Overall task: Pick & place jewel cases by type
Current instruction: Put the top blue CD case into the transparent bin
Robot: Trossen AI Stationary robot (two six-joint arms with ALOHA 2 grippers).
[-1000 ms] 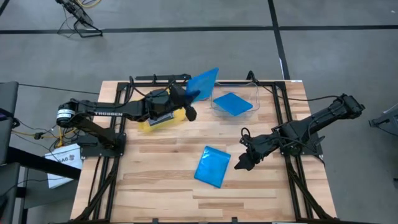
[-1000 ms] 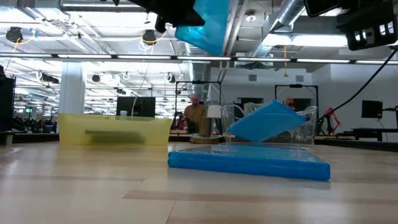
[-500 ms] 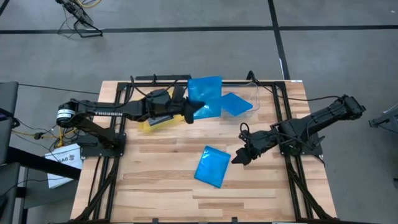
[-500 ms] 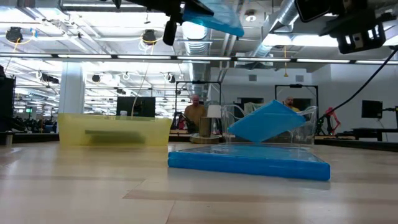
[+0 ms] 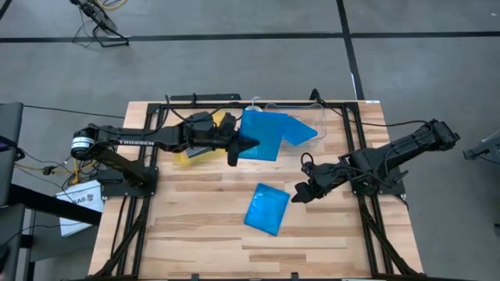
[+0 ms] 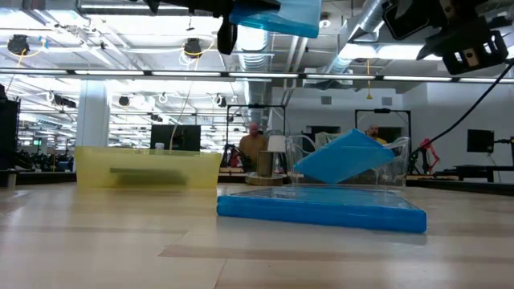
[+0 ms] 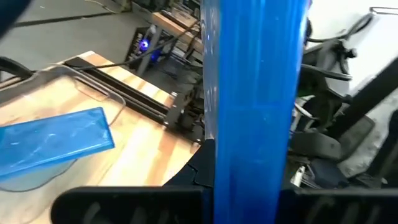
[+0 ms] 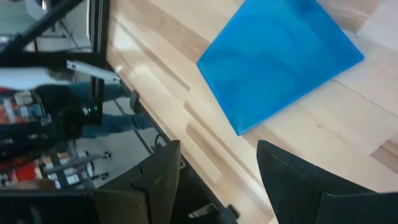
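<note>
High view: left gripper (image 5: 238,145) clamped on a blue jewel case (image 5: 260,134), carried above the clear tub (image 5: 308,117); second case (image 5: 266,208) flat mid-table beside right gripper (image 5: 301,192); left wrist: case edge-on between fingers; right wrist: fingers (image 8: 152,180) spread, empty; probably delivery step; next, lowering and release.

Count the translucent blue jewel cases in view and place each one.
3. One is held in the air by the left gripper, the held blue jewel case; one leans in the clear plastic tub, the tub's case; one lies flat mid-table. Others may be hidden.
</note>
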